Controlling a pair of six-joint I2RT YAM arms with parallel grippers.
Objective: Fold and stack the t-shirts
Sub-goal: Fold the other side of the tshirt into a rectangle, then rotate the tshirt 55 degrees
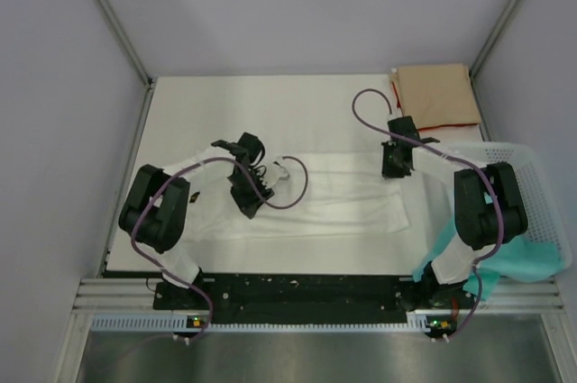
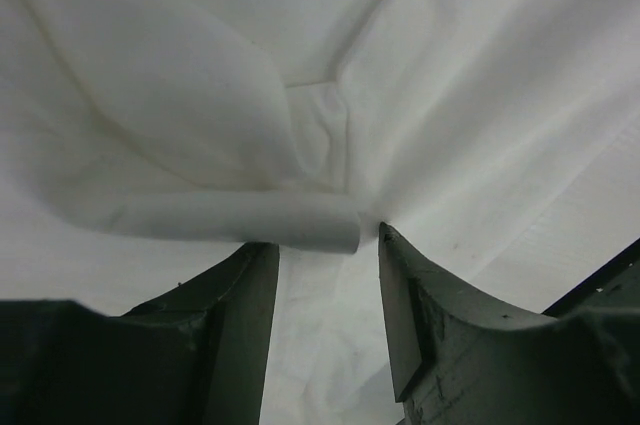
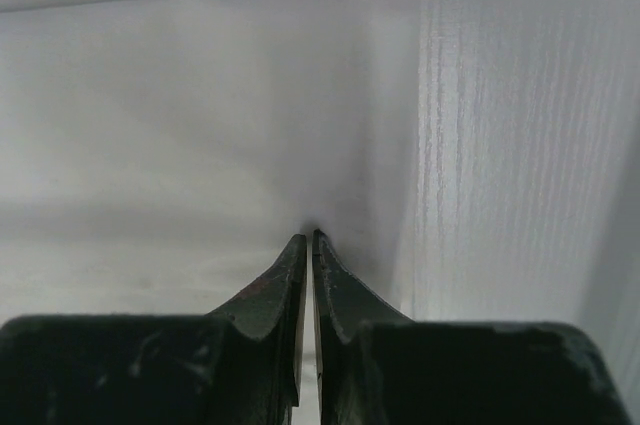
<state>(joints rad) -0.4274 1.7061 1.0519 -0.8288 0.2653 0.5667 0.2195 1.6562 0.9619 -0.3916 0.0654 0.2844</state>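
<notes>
Soft white cloth t-shirt (image 1: 343, 203) looks limp, light; grip at edges. Right gripper (image 3: 308, 237) is shut, empty, near its right edge; left gripper (image 2: 325, 240) half open, empty, over its fold.

Soft, even light falls from overhead. The white t-shirt (image 1: 343, 203) nearly washes into the pale table (image 1: 225, 104), and its creases are faint. In my wrist views, my left fingers (image 2: 230, 330) and right fingers (image 3: 275, 295) are dark and blurred, and shadow greys the cloth near them.
</notes>
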